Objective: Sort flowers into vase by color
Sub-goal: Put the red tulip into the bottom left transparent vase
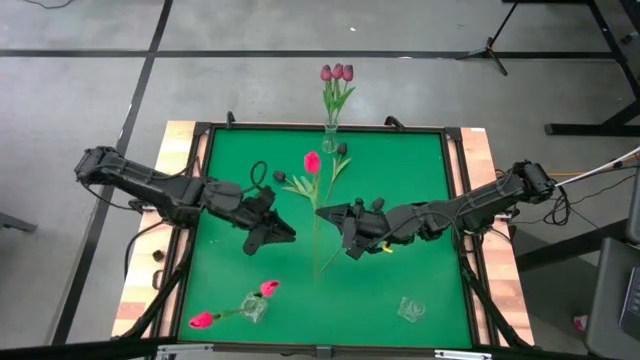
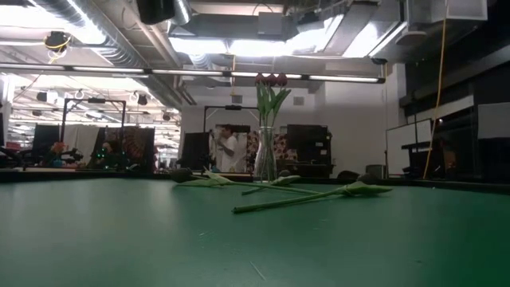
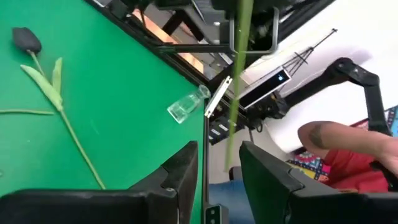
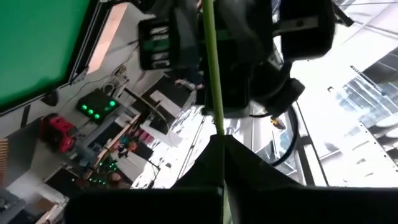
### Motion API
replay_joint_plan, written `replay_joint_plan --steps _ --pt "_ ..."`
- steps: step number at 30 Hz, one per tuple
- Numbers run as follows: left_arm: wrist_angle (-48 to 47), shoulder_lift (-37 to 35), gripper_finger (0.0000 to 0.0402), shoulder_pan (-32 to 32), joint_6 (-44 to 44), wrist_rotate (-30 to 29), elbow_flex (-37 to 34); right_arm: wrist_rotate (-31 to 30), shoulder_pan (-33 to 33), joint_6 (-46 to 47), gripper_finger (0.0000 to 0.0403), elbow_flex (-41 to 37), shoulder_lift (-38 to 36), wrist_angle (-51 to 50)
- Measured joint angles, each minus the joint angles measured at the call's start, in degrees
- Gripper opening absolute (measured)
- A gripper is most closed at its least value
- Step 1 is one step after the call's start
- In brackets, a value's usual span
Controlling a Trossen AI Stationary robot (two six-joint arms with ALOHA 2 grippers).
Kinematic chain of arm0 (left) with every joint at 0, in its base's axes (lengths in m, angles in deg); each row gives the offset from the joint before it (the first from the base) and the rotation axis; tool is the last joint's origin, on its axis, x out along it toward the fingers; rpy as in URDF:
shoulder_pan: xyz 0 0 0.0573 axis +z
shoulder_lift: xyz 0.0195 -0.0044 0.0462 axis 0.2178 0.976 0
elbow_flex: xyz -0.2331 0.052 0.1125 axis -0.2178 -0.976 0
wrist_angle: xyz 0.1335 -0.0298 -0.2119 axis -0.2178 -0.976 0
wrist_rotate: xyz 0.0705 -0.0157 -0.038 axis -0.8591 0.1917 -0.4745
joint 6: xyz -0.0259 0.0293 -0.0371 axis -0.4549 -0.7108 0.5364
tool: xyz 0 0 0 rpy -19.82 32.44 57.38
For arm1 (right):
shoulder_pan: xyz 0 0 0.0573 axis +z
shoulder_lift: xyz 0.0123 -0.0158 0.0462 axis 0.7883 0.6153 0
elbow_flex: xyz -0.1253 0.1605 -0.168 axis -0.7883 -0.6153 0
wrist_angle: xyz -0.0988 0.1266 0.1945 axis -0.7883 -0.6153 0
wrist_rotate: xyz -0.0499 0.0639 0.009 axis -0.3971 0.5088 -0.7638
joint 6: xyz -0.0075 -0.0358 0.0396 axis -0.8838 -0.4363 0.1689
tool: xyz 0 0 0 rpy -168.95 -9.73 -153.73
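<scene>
Mauve tulips point(image 1: 337, 73) fill the far vase point(image 1: 330, 136); right claw point(image 1: 352, 240) pinches a green stem point(image 1: 318, 240).

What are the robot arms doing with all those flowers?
They are sorting fake tulips into vases by color. The right gripper has its fingers shut on the green stem of a pink tulip, holding it above the green table. The left gripper waits beside it with fingers apart. A tall vase at the far edge already holds three mauve tulips. Two more pink tulips stand in a small vase, and another small vase sits empty.
</scene>
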Motion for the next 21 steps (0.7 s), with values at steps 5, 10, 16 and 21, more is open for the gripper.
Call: replay_joint_plan --steps 5,10,16,21 --pt "5.0 0.9 0.0117 0.9 -2.1 2.5 0.0 1.2 0.0 0.2 0.0 0.0 0.0 0.1" --pt "7.5 1.9 0.0117 2.1 -2.0 4.9 0.0 3.1 0.0 -0.3 0.0 0.0 0.0 0.3" --pt "9.8 2.9 0.0117 2.2 -2.0 5.0 0.0 3.9 0.0 -0.4 0.0 0.0 0.0 1.0" --pt "11.9 4.1 0.0117 2.2 -2.0 5.5 0.0 6.0 0.0 -0.4 0.0 0.0 0.0 2.0"
